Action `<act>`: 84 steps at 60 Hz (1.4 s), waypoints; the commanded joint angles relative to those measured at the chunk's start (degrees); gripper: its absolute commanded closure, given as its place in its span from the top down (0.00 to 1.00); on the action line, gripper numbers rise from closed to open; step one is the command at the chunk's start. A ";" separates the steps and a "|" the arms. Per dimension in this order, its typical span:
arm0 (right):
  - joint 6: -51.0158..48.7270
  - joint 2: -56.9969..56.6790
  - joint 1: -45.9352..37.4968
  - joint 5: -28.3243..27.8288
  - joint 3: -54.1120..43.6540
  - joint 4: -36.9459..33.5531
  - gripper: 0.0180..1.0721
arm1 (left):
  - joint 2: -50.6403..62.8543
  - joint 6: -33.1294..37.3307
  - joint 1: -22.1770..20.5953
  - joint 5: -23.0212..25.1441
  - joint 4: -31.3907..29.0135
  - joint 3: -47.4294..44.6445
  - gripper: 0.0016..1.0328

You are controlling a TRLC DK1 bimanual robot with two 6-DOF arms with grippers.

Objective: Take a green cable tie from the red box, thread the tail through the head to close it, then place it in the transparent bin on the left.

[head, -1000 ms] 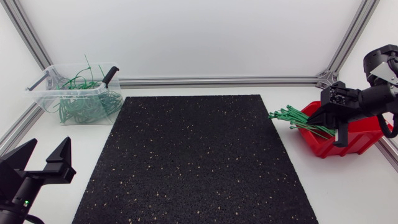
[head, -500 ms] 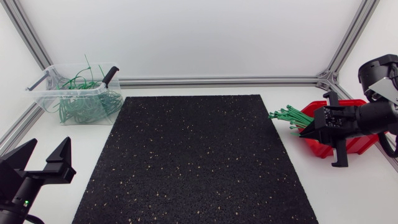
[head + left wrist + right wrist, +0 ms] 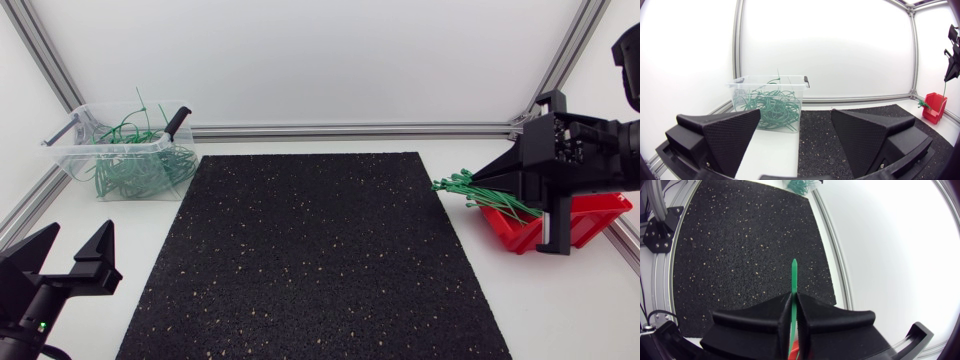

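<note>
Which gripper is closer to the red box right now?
Right. The right gripper hangs just above the red box, shut on a green cable tie; the left gripper sits open far across the black mat.

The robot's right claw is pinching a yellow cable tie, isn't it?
No, the cable tie pinched in the right gripper is green, not yellow. The right wrist view shows it sticking out of the shut gripper.

Looking like robotics lab cell: aluminium profile frame [image 3: 350, 130] enclosing white table [image 3: 560, 300], white wall panels [image 3: 300, 60] standing behind, black speckled mat [image 3: 310, 250] covering middle.
</note>
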 commanded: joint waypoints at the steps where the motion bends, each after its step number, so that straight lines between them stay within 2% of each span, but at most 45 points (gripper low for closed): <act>1: 4.64 -0.66 1.12 -0.13 3.61 -1.49 0.06 | -0.14 -1.46 -0.21 -0.05 -1.50 -2.22 0.96; 21: 18.26 0.31 -1.34 -4.53 10.55 1.14 0.06 | -0.14 -1.46 -0.12 -0.14 -1.50 -2.22 0.96; 36: 33.47 0.31 -3.62 -5.58 9.67 7.12 0.06 | -0.14 -1.46 -0.03 -0.14 -1.50 -2.22 0.96; 47: 38.21 0.66 -4.33 -5.49 8.00 9.41 0.06 | -0.14 -1.46 -0.12 -0.14 -1.50 -2.22 0.96; 52: 40.06 1.36 -2.22 -1.19 6.95 8.79 0.06 | -0.14 -1.46 -0.21 -0.14 -1.50 -2.22 0.96; 57: 41.02 1.80 4.90 2.94 6.42 7.38 0.06 | -0.14 -1.46 -0.21 -0.14 -1.50 -2.22 0.96; 62: 43.84 2.16 4.73 3.47 6.33 10.02 0.06 | -0.14 -1.46 -0.21 -0.14 -1.50 -2.22 0.96; 67: 45.59 3.39 6.05 8.30 6.42 11.43 0.06 | -0.14 -1.46 -0.03 -0.14 -1.50 -2.22 0.96; 78: 53.15 8.66 7.01 8.66 9.06 6.77 0.05 | -0.14 -1.46 -0.03 -0.14 -1.50 -2.22 0.96; 81: 52.98 8.04 7.98 8.04 8.97 6.59 0.06 | -0.14 -1.46 0.06 -0.14 -1.50 -2.22 0.96; 84: 51.04 6.46 9.03 5.05 8.71 6.07 0.05 | -0.14 -1.46 0.06 -0.14 -1.50 -2.22 0.96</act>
